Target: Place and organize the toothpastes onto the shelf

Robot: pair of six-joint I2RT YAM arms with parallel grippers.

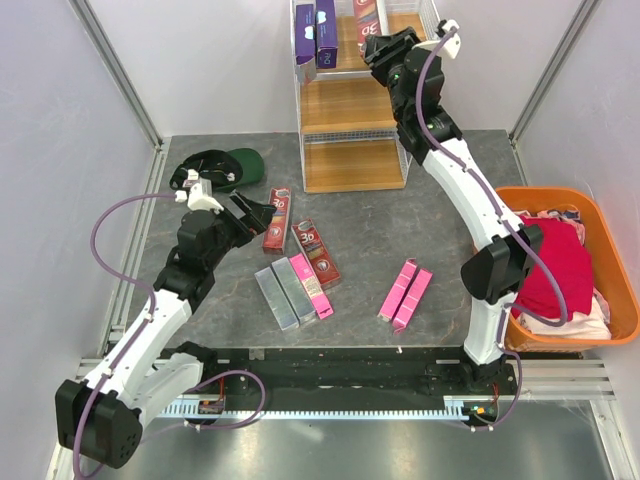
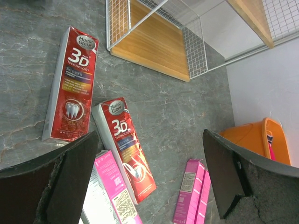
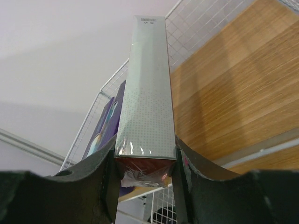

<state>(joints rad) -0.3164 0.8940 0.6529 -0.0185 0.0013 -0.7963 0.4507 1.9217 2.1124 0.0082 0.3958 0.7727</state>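
My right claw [image 3: 145,170] grips one toothpaste box [image 3: 147,93] by the shelf [image 3: 224,93]. My left claw [image 2: 149,172] hangs wide open near a red box [image 2: 70,84].

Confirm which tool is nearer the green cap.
Left. The left tool hangs open just beside the green cap, above the red cartons. The right tool is far off at the shelf's top board, shut on a carton.

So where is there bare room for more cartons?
On the shelf the middle board and bottom board look bare. The table is open between the bottom board, the pink pair and the orange basket. Crowded: the top board with purple cartons at left, and red cartons, grey cartons and a pink carton bunched left of centre.
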